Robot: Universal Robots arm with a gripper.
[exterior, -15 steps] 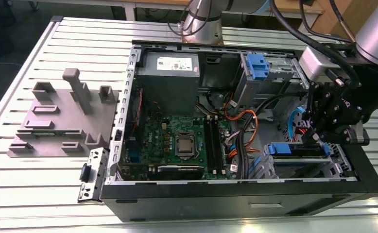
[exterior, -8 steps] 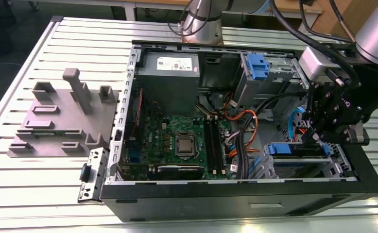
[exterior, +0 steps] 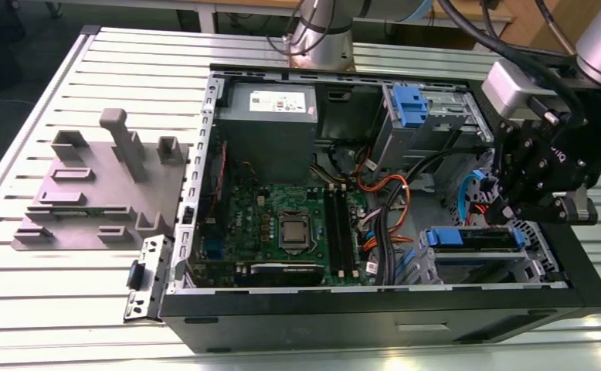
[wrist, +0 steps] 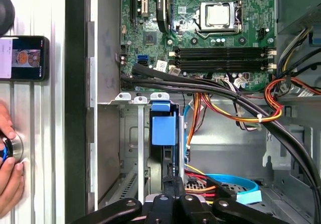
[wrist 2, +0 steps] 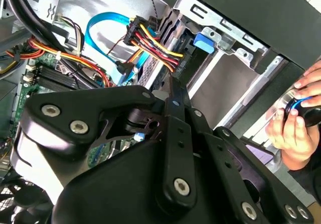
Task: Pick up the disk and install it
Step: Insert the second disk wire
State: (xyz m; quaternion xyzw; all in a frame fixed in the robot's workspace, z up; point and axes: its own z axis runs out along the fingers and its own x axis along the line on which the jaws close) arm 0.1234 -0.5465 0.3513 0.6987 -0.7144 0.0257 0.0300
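Tool (exterior: pixel 498 210) above disk (exterior: pixel 473 238) (seated in bay (wrist: pixel 129 143))

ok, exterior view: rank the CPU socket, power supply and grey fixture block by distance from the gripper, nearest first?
The gripper hangs over the case at the exterior view's right.
1. CPU socket: inside the case, mid motherboard.
2. Power supply: the case's far corner.
3. Grey fixture block: outside the case, at the exterior view's left.
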